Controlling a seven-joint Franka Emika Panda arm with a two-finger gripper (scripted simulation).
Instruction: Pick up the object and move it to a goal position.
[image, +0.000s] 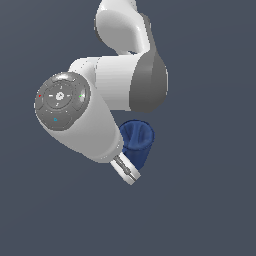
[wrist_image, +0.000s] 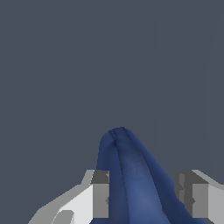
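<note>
The dark blue cup (image: 137, 142) shows in the exterior view just below the white arm, tilted, with its open mouth facing the camera. My gripper (image: 131, 167) is mostly hidden behind the arm's wrist; one finger (image: 128, 172) pokes out under the cup. In the wrist view the cup (wrist_image: 131, 179) sits between my two fingers (wrist_image: 100, 194), which press on its sides. My gripper (wrist_image: 146, 197) is shut on the cup. The cup's handle is hidden from me.
The white and grey arm (image: 115, 85) fills the upper middle of the exterior view. All around is a plain dark grey-blue surface (image: 210, 210) with no other objects in view.
</note>
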